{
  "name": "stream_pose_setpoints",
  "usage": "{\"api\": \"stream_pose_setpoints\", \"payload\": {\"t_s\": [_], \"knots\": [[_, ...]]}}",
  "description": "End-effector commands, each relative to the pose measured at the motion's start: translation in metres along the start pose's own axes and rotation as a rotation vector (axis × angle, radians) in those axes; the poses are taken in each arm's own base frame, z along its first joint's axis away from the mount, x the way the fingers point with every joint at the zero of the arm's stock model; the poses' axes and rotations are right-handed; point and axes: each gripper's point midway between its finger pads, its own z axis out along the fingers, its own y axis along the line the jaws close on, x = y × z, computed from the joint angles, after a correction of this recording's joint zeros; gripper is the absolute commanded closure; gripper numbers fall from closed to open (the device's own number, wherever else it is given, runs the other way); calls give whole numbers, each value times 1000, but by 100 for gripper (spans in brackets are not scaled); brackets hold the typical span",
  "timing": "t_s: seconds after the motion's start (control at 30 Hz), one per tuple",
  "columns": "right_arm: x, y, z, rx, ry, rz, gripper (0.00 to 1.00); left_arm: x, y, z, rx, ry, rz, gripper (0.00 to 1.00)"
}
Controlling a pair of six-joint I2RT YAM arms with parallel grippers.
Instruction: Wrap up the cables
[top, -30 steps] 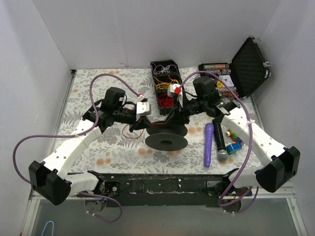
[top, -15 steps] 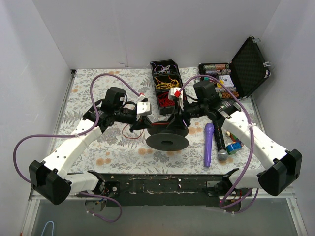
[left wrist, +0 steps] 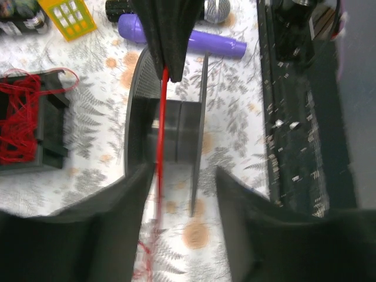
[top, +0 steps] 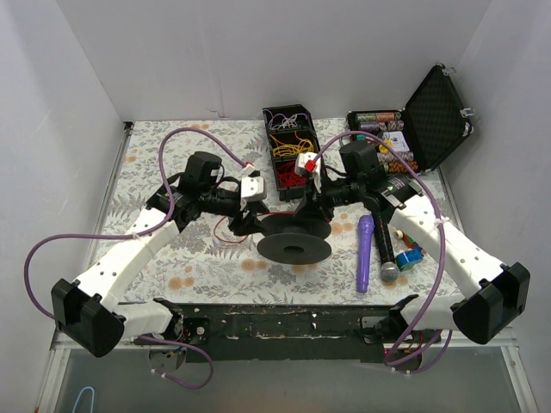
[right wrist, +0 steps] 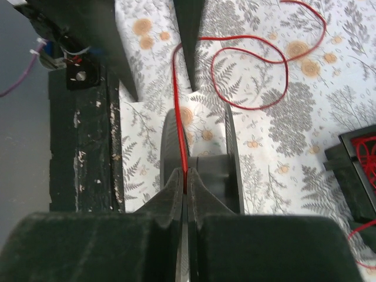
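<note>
1. Near zone. The black spool (top: 293,244) sits on the floral table (top: 172,267), midway between the two arms. The red cable (top: 225,231) lies in loose loops on the cloth just left of the spool.

2. Left gripper (top: 243,225). In the left wrist view its fingers (left wrist: 126,200) are spread wide, one on each side of the spool's hub. The cable (left wrist: 160,135) passes between them, nearer one finger. Whether it touches that finger cannot be told.

3. Right gripper (top: 306,209). In the right wrist view its fingers (right wrist: 174,194) are pressed together on the cable (right wrist: 176,88) directly over the spool (right wrist: 205,170). From this pinch the cable runs straight past one flange, then out into the loops on the table.

4. Right of the spool. A purple microphone (top: 365,254) and a black microphone (top: 385,249) lie side by side.

5. Far zone. A black compartment box (top: 288,146) holds red, yellow and white wire bundles. An open black case (top: 435,116) stands at the far right.
</note>
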Motion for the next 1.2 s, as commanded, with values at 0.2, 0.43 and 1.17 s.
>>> {"api": "stream_pose_setpoints", "payload": {"t_s": [0.2,0.43,1.17], "knots": [[36,-11,-20,144,147,-21,99,-46,26,14,-10,-114,-91,21],[56,-14,-14,150,171,-5,99,-47,35,33,73,-111,-131,17],[87,-37,3,223,111,37,99,36,35,91,74,96,-125,29]]}}
